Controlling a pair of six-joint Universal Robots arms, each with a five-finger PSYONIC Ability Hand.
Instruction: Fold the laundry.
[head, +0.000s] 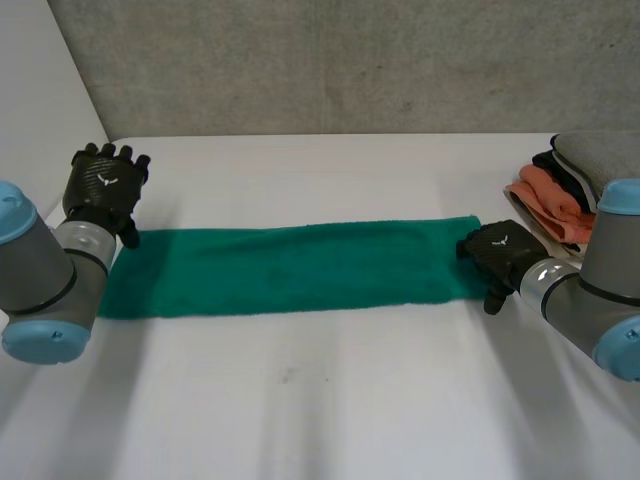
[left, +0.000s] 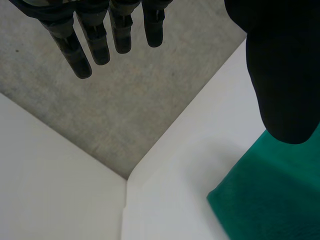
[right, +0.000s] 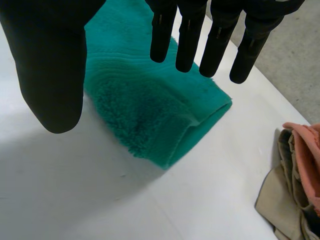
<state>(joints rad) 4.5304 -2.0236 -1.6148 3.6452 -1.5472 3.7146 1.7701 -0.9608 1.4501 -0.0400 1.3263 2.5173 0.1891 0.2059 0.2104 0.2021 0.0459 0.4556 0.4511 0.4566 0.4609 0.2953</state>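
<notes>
Table (head: 330, 400): smooth, white.
Towel (head: 290, 268): green terry, fuzzy pile, long flat strip.
Left hand (head: 103, 190): fingers straight, apart.
Right hand (head: 497, 252): fingers straight, apart.

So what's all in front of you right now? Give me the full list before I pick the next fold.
towel: one, green, laid out as a long strip across the middle of the table
laundry pile: one, orange, black, grey and beige pieces, at the table's right edge, past the towel's right end
table: one, white, under everything
wall: one, grey, behind the table
left arm: one, grey with light-blue caps, at the towel's left end
right arm: one, grey with light-blue caps, near the pile
left hand: one, black, by the towel's left corner, fingers straight
right hand: one, black, over the towel's right end, fingers straight
</notes>
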